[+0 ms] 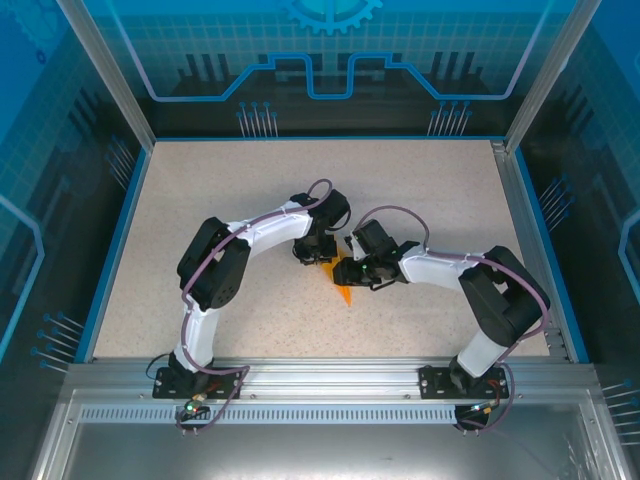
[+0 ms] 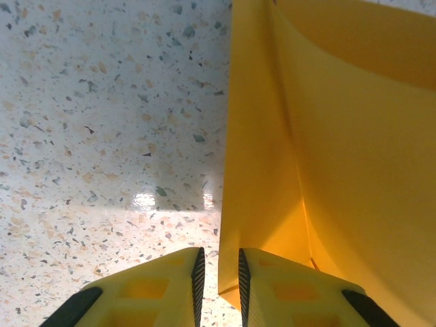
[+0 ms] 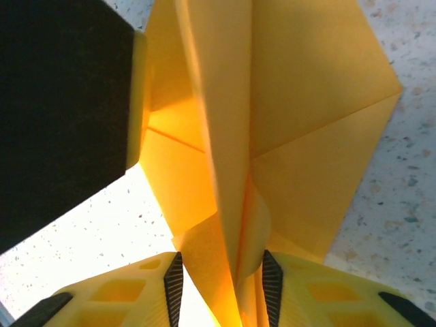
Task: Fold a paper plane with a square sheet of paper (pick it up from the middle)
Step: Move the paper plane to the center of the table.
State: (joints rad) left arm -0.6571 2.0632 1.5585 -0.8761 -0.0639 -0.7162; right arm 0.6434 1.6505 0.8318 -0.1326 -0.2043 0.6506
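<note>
The orange-yellow sheet of paper is folded into layers with a centre crease and slanted flaps, its point toward the near edge. It lies mid-table between both grippers. My left gripper stands at its left. In the left wrist view its jaws are a narrow gap apart; the paper has its edge in that gap against the right pad, with table showing beside the left pad. My right gripper has bulging folded layers of the paper filling the space between its pads. The left gripper's dark body is at upper left.
The speckled table is bounded by a blue rim and glass walls with metal posts. An aluminium rail carrying both arm bases runs along the near edge. Cables loop over both arms above the paper.
</note>
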